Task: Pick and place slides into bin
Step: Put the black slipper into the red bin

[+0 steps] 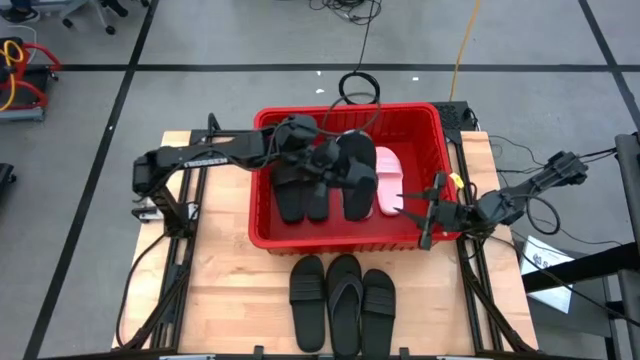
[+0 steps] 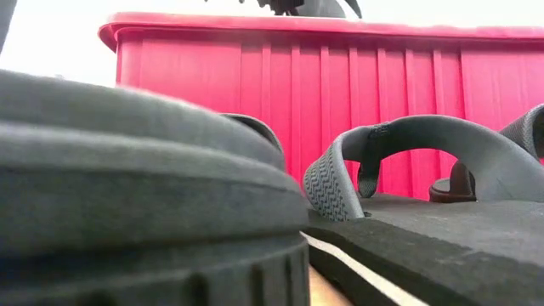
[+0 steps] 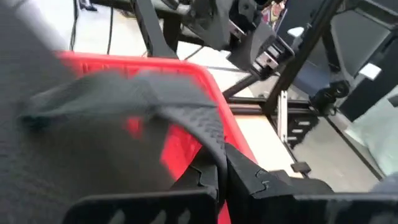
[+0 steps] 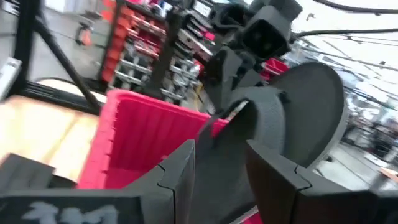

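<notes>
White "TROSSEN" lettering is showing on the left arm (image 1: 215,153). Left gripper (image 1: 322,160) is clamping a black slide (image 1: 357,170) by its strap, over the red bin (image 1: 268,230). Right gripper (image 1: 430,208) is waiting with fingers parted at the bin's right wall. Three black slides (image 1: 342,300) are lying outside the bin, well apart from both grippers.

The high view looks straight down on the whole bench (image 1: 230,290), with the red bin (image 1: 262,222) near the middle. The low view sits at bench height, very close behind the black slides (image 2: 408,204) that lie in front of the bin (image 2: 255,85), and faces its front wall. The left wrist view looks along a held black slide (image 3: 124,124) toward the bin's rim (image 3: 193,68). The right wrist view faces the bin (image 4: 143,137) from outside its right wall. All four views share the bin.
</notes>
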